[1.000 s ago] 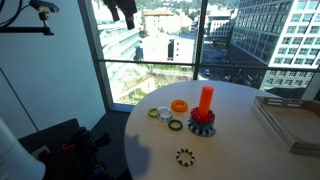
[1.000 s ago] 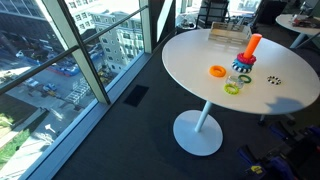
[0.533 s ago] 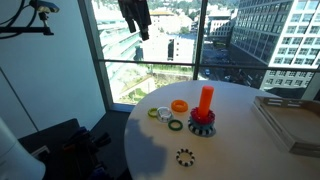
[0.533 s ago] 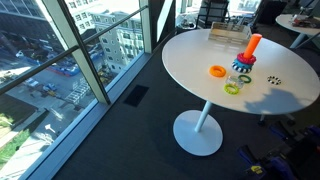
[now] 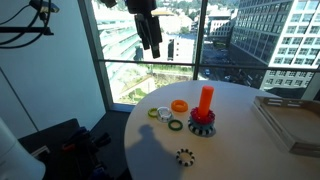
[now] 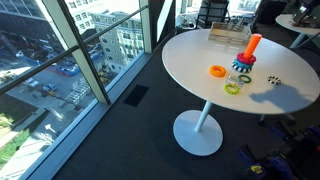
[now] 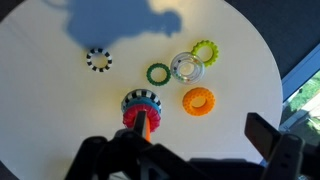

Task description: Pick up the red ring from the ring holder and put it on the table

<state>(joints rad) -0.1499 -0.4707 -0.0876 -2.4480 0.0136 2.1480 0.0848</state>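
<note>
Tall windows with city buildings behind them fill the background, and the round white desk [image 5: 240, 150] stands close to the glass. The pincer [image 5: 154, 48] hangs high above the desk, well apart from every ring. In an exterior view it is only a dark shape against the bright panes. In the wrist view its fingers [image 7: 272, 140] stand wide apart with nothing between them, so I judge it released and empty. I think it is held so high in order to look down on all the pieces.

Nearly under it stands the ring holder [image 7: 142, 108], upright. The red ring [image 7: 131, 118] sits low on the post, resting on the blue ring. Because it is threaded there, it must probably travel straight up the post to come free.

Near the holder lie the orange ring [image 7: 198, 100], a dark green ring [image 7: 158, 73], a clear ring [image 7: 185, 67] and, just beside that one, a yellow-green ring [image 7: 204, 51]. The black toothed ring [image 7: 98, 60] lies apart from them.

From above, the post covers part of the red ring, and the blurred dark body of the pincer cuts off the lower side of the holder. In an exterior view only a shadow [image 6: 283, 95] falls on the desk, and the pincer itself is just at the edge of that picture. The red ring is small there but stands out from the base.
</note>
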